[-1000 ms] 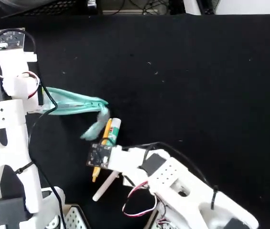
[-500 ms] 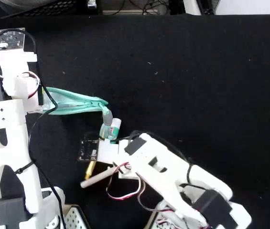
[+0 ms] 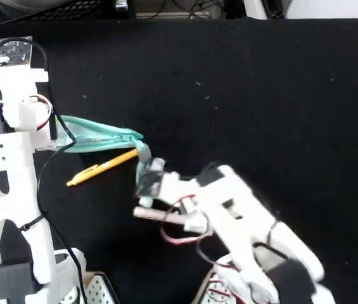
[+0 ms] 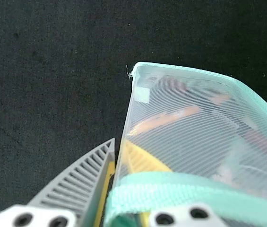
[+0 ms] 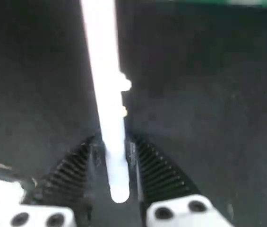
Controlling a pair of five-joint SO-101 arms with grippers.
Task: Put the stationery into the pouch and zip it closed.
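The right gripper (image 5: 112, 144) is closed on a white pen (image 5: 102, 71). The pouch (image 4: 190, 123) is just ahead of it, clamped by the left gripper (image 4: 119, 147). A yellow pen (image 3: 99, 167) lies near. Loading seems in hand; next the white pen must be aimed into the pouch mouth.

Inspection of my workplace. The table (image 3: 280, 126) is covered with a matte black cloth that lies flat across its whole visible top. A few pale lint specks (image 3: 198, 83) sit on the cloth, toward the table's far half. Light falls evenly on the table.

Beyond the table's far edge:
- Behind the far-left corner is a dark mesh panel (image 3: 71, 7).
- Behind the middle is a tangle of dark cables (image 3: 179, 7).
- Behind the far-right corner is a brightly lit white surface (image 3: 331, 7), with a dark object (image 3: 277, 6) against it that I cannot identify.
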